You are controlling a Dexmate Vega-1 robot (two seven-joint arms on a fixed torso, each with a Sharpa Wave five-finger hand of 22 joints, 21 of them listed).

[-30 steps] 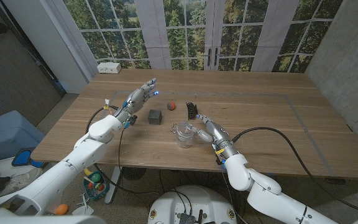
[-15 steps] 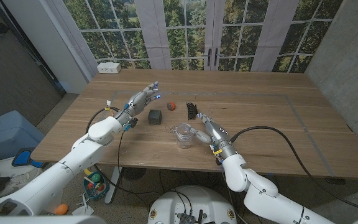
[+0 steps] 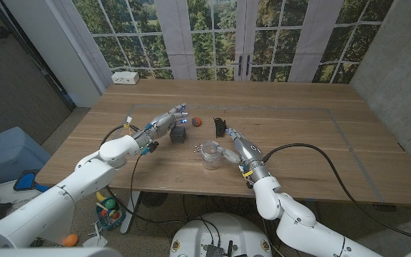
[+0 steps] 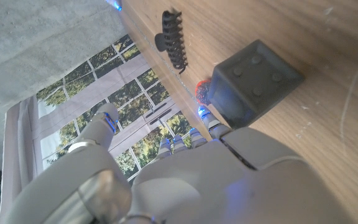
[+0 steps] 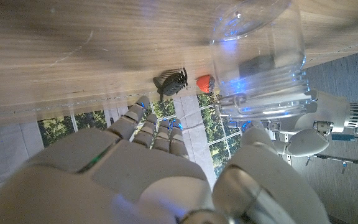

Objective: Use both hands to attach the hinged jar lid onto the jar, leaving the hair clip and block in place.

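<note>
Head view: right hand (image 3: pixel 227 152) is open beside the clear jar (image 3: pixel 210 156); left hand (image 3: pixel 164 123), fingers apart and empty, has advanced to just beside the block (image 3: pixel 178 133).

A wooden table (image 3: pixel 312 135) carries a clear glass jar (image 3: pixel 210 156) at centre, a dark grey block (image 3: pixel 178 133) at ten o'clock, a small red ball (image 3: pixel 197 121) and a black hair clip (image 3: pixel 220 127) toward twelve.

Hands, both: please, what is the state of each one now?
Left hand: open, holding nothing, fingers spread above the block.
Right hand: at the jar; open, not gripping it.
</note>
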